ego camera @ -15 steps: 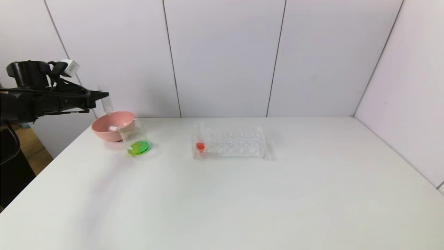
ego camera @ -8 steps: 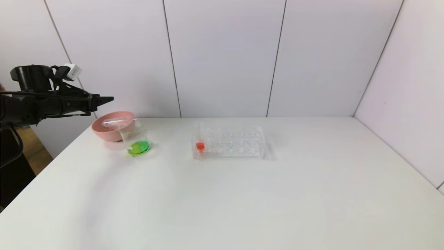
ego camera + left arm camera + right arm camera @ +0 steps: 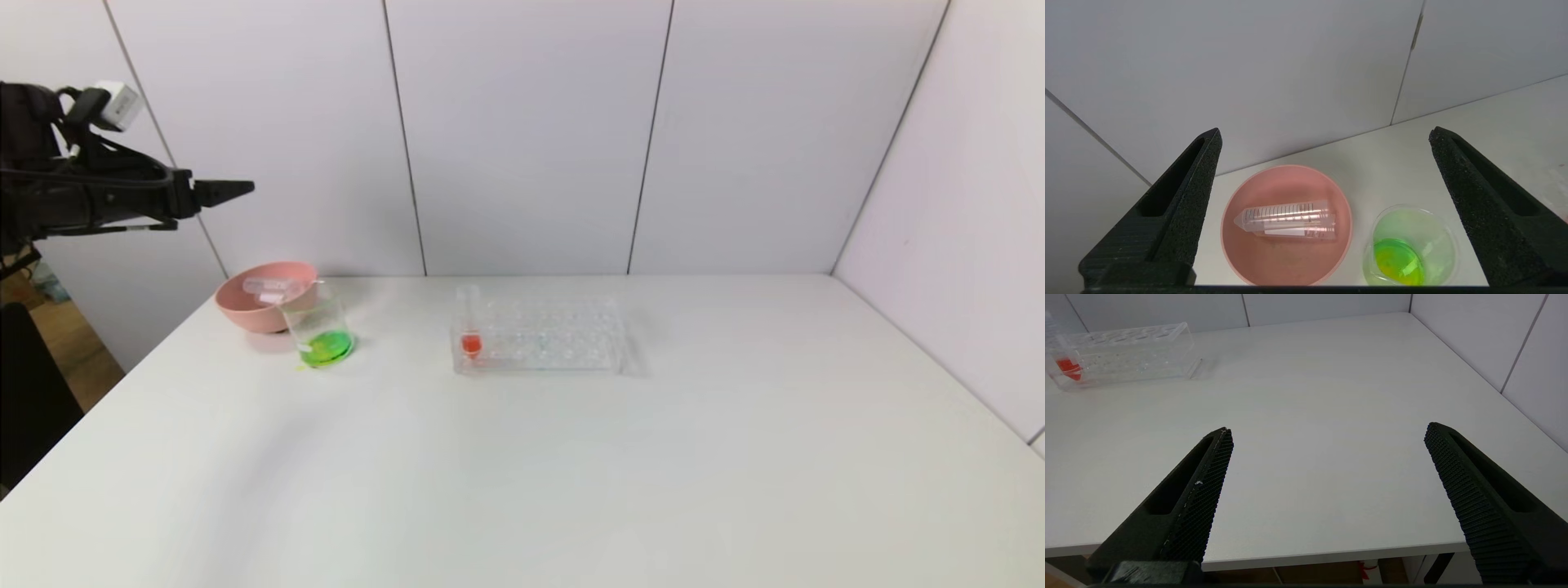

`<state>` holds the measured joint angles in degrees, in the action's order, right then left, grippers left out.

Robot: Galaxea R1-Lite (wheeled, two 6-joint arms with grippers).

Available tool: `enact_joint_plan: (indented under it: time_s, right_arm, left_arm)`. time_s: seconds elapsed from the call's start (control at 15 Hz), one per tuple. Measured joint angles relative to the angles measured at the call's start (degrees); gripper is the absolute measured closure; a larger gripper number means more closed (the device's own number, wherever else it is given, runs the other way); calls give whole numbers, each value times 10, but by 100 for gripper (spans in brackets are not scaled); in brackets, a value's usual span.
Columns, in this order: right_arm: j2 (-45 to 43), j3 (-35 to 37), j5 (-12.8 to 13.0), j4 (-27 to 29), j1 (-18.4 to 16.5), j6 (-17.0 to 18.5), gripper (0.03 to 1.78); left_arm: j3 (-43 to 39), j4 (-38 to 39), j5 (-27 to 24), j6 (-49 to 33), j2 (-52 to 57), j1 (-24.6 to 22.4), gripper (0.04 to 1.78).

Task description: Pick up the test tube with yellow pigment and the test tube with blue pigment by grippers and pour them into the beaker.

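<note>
The beaker point(image 3: 322, 327) stands at the table's back left, in front of a pink bowl point(image 3: 245, 298), with green liquid in its bottom point(image 3: 1398, 261). No tube with yellow or blue pigment is in view. Two empty clear tubes point(image 3: 1286, 214) lie side by side in the pink bowl point(image 3: 1286, 265). My left gripper point(image 3: 245, 189) hangs high above the bowl, open and holding nothing point(image 3: 1325, 131). My right gripper point(image 3: 1329, 428) is open and empty over the table's near right edge; the head view does not show it.
A clear tube rack point(image 3: 547, 335) stands mid-table at the back, with one tube of red-orange liquid point(image 3: 471, 343) at its left end. The rack point(image 3: 1126, 351) lies far from the right gripper. White walls close the back and right.
The left gripper opened and let go of the empty tube, which dropped into the pink bowl. The gripper then rose well above the bowl.
</note>
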<state>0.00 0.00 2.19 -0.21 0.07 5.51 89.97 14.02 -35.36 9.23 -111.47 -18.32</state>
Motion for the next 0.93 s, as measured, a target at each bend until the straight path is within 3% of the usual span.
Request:
enact_joint_plan:
  time_s: [0.6,0.93]
  right_arm:
    - [0,0,0,0,0,0,10]
    - [0,0,0,0,0,0,10]
  left_arm:
    - [-153,-166,-4,-54,446,18,6]
    - [-219,-406,12,-61,727,83,6]
